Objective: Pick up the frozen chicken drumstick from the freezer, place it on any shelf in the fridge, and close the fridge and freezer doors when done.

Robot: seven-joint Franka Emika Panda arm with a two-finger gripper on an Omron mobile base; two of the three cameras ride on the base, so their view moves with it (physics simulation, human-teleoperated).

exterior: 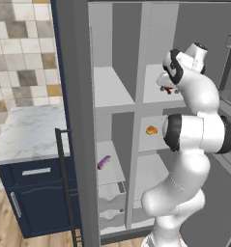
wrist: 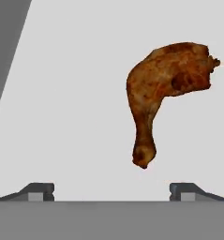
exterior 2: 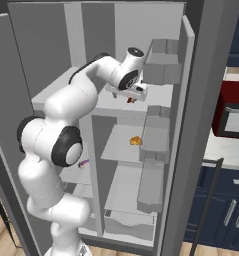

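The frozen chicken drumstick (wrist: 165, 89), reddish-brown with its thin end toward me, lies on the white top shelf (wrist: 71, 103) of the fridge. My gripper (wrist: 111, 190) is open just above it, fingertips (wrist: 41, 190) spread wide, and nothing sits between them. From the base, the gripper (exterior: 166, 86) hangs over the drumstick (exterior: 170, 90) on that shelf (exterior: 153, 91) in the wider column. From the right, the drumstick (exterior 2: 131, 100) peeks out under the hand (exterior 2: 133, 94). The freezer (exterior: 109, 96) is the narrower left column. Both doors stand open.
An orange-yellow lump (exterior: 151, 130) rests on the fridge's second shelf. A pink-purple bar (exterior: 103, 162) lies in the freezer. The freezer door (exterior: 76, 144) with its black handle (exterior: 64, 188) stands at left, by a marble counter (exterior: 30, 130). The fridge door's bins (exterior 2: 155, 135) are close on the right.
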